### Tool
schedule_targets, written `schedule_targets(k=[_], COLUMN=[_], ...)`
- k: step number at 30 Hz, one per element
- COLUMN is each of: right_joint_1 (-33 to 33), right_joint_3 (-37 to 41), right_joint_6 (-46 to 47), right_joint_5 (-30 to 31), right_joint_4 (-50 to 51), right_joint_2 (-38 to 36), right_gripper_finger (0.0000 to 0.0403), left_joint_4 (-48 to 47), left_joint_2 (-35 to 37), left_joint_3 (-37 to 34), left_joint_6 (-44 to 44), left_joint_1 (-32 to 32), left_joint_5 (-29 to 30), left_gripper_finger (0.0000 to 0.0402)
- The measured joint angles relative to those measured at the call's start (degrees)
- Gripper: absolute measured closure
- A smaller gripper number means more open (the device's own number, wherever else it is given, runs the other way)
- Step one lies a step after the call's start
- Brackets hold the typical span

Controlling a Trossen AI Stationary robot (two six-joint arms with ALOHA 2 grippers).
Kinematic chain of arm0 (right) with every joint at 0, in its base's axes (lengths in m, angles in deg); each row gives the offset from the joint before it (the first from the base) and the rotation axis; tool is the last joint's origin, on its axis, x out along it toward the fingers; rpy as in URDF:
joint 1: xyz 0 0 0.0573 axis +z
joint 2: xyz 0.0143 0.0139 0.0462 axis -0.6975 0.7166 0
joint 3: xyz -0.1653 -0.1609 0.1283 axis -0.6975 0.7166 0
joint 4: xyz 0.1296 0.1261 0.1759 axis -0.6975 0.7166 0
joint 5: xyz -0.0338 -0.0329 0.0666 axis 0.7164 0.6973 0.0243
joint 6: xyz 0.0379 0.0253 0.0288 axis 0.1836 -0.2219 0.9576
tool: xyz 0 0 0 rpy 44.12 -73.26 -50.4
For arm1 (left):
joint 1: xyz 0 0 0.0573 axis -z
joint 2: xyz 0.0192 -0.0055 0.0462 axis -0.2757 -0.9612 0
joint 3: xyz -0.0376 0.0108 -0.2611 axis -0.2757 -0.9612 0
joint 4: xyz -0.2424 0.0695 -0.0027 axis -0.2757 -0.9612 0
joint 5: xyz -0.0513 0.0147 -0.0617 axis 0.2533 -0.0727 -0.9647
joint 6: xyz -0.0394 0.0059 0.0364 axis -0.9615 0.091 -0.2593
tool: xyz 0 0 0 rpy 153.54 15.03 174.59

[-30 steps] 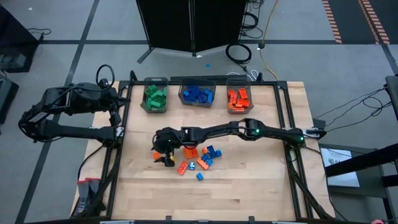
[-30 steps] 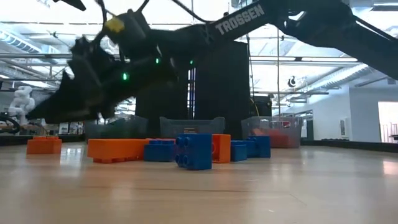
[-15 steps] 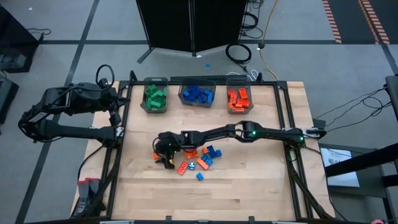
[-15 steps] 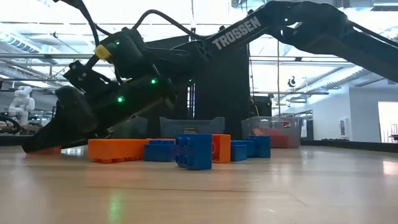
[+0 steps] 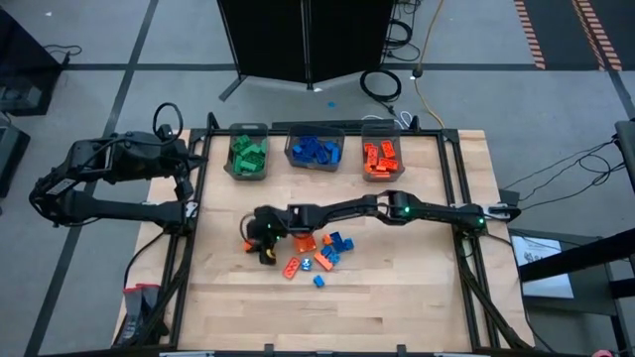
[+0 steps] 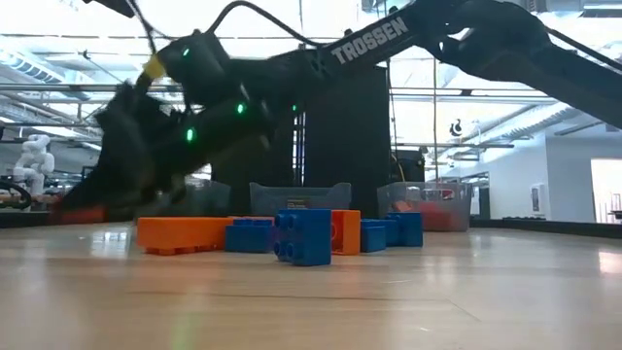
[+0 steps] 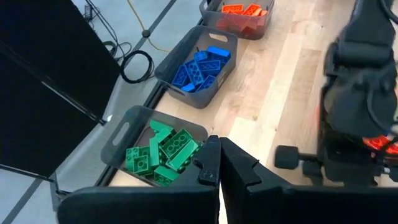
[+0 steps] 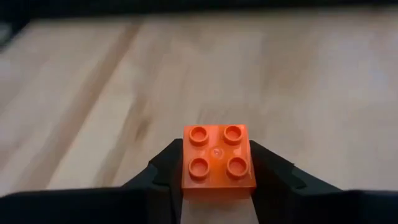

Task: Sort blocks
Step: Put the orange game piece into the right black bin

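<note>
My right gripper (image 5: 254, 246) reaches in from the table's right and is shut on a small orange block with four studs (image 8: 217, 162). It is at the left end of a loose pile of orange and blue blocks (image 5: 319, 254) in mid-table. The low view shows that block as an orange blur (image 6: 76, 211) under the gripper, left of the pile (image 6: 303, 236). My left gripper (image 7: 217, 169) is shut and holds nothing. It waits above the table's far left edge (image 5: 184, 169). My right gripper pinches the orange block by two opposite side walls (image 8: 186, 171), one dark finger (image 8: 163, 173) on each side. The fingers slant down from the table's right. The block sits level with its studs up and looks just clear of the tabletop.
Three grey bins stand along the far edge, holding green blocks (image 5: 247, 155), blue blocks (image 5: 315, 151) and orange blocks (image 5: 380, 156). Bare wood lies to the left of and nearer than the pile. A black frame rail (image 5: 198, 248) runs along the table's sides.
My right gripper has dipped onto the orange block lying left of the pile and shut on it. It has then risen a little, rolling slightly, and the block has come up off the wood with it.
</note>
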State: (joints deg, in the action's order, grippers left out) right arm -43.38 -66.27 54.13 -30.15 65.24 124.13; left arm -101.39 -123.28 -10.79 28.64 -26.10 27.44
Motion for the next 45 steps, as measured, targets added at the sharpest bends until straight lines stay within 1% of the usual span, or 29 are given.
schedule_targets(k=[2, 4, 6, 9, 11, 13, 15, 21, 27, 30, 32, 35, 38, 41, 43, 45], right_joint_1=[-1.56, -3.31, -5.03, -7.20, -8.54, -9.95, -11.60, -17.22, -21.35, -23.47, -24.85, -26.61, -28.06, -28.93, -29.14, -29.16], right_joint_3=[-0.86, -1.37, -1.37, -1.70, -1.94, -1.85, -1.53, -1.81, -1.50, -1.42, -0.13, 4.97, 14.29, 27.83, 38.13, 48.40], right_joint_6=[-0.46, -1.70, -3.06, -8.08, -12.30, -16.31, -19.22, -20.41, -20.57, -22.02, -22.13, -20.82, -18.85, -15.46, -12.22, -8.88], right_joint_5=[0.29, 2.70, 5.85, 10.58, 15.21, 18.88, 20.71, 24.10, 23.65, 24.11, 24.20, 23.86, 23.97, 24.24, 25.09, 28.74], right_joint_4=[0.56, 2.22, 4.76, 10.90, 15.34, 20.83, 26.39, 43.80, 61.14, 65.82, 66.58, 66.66, 64.27, 57.13, 50.49, 41.63], right_joint_2=[-1.84, -5.03, -9.87, -18.74, -23.75, -27.68, -31.10, -40.89, -44.54, -47.02, -49.53, -55.19, -64.36, -76.14, -84.10, -91.20], right_gripper_finger=[0.0284, 0.0284, 0.0284, 0.0284, 0.0284, 0.0284, 0.0284, 0.0284, 0.0284, 0.0284, 0.0284, 0.0284, 0.0284, 0.0284, 0.0284, 0.0284], left_joint_4=[0.01, 0.02, 0.02, 0.02, 0.10, 0.48, 0.76, 1.11, 1.09, 1.05, 1.05, 1.03, 1.01, 1.10, 1.78, 2.72], left_joint_2=[0.01, 0.01, 0.01, 0.01, 0.01, 0.01, 0.01, 0.01, 0.01, 0.01, 0.01, 0.01, 0.01, 0.01, 0.01, 0.01], left_joint_3=[0.00, 0.00, 0.00, 0.00, 0.00, 0.00, 0.00, 0.00, 0.00, 0.00, 0.00, 0.00, 0.00, 0.00, -0.02, -0.02], left_joint_6=[0.00, 0.00, -0.11, -0.15, -0.15, -0.16, -0.17, -0.55, -0.52, -0.61, -0.61, -0.63, -0.66, -0.61, -0.59, -0.58], left_joint_1=[-0.01, 0.01, 0.01, -0.01, 0.00, -0.01, -0.01, 0.00, -0.01, 0.01, -0.01, -0.01, -0.01, 0.01, 0.00, -0.01], left_joint_5=[0.02, 0.02, 0.02, 0.02, 0.01, 0.02, 0.02, 0.00, 0.00, 0.00, 0.00, 0.00, 0.00, 0.00, 0.00, 0.00], left_gripper_finger=[0.0402, 0.0402, 0.0402, 0.0402, 0.0402, 0.0402, 0.0402, 0.0402, 0.0402, 0.0402, 0.0402, 0.0402, 0.0402, 0.0402, 0.0402, 0.0402])
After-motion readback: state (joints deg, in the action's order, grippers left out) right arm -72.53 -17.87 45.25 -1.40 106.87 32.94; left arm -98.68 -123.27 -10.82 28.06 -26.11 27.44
